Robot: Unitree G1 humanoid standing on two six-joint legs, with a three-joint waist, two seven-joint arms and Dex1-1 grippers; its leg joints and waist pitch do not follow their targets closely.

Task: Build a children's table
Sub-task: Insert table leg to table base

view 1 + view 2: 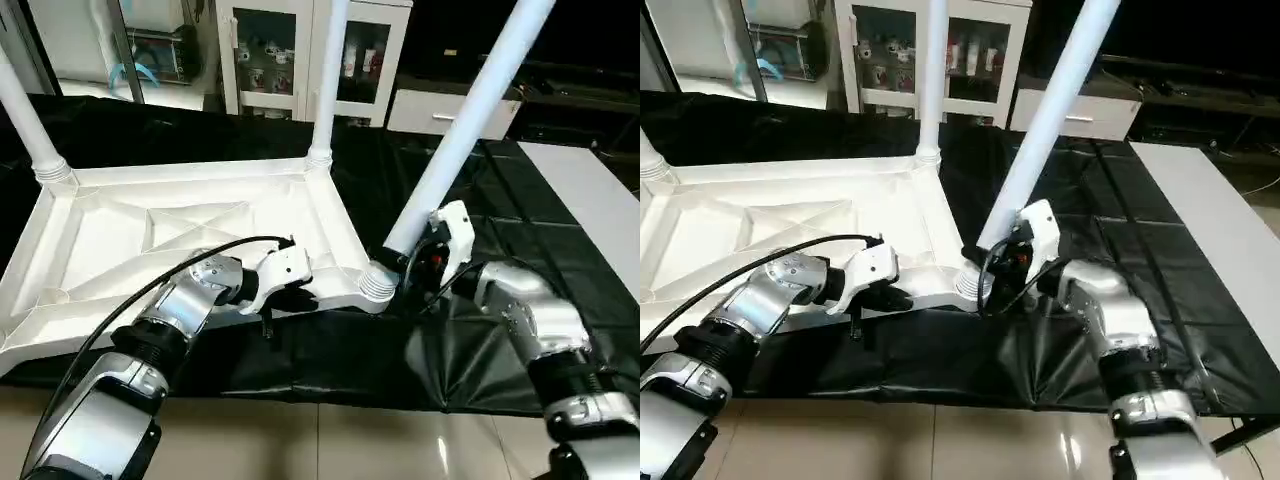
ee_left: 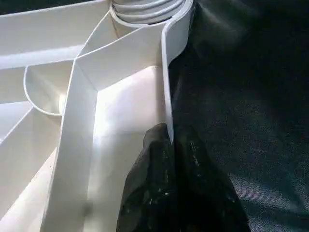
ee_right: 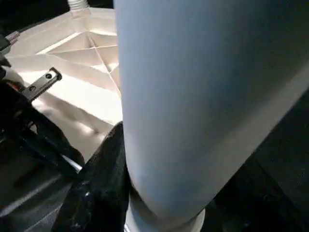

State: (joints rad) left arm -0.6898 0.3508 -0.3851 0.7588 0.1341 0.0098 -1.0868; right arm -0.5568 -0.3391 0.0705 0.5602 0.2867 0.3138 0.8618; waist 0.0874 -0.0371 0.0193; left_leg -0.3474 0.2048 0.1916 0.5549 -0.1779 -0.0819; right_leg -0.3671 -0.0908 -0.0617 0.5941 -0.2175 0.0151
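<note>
At left, my left pincer pinches the near rim of the upturned tabletop on the black cloth. Rightward, my right pincer clasps the tilted leg over the corner socket. Advice: brace, straighten, press. Wrist view confirms the rim pinch; seating depth appears incomplete.

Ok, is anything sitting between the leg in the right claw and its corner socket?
Nothing visible. The tilted leg, gripped by the right claw, already meets the near corner socket at its flared end. The left claw pinches the tabletop rim.
</note>
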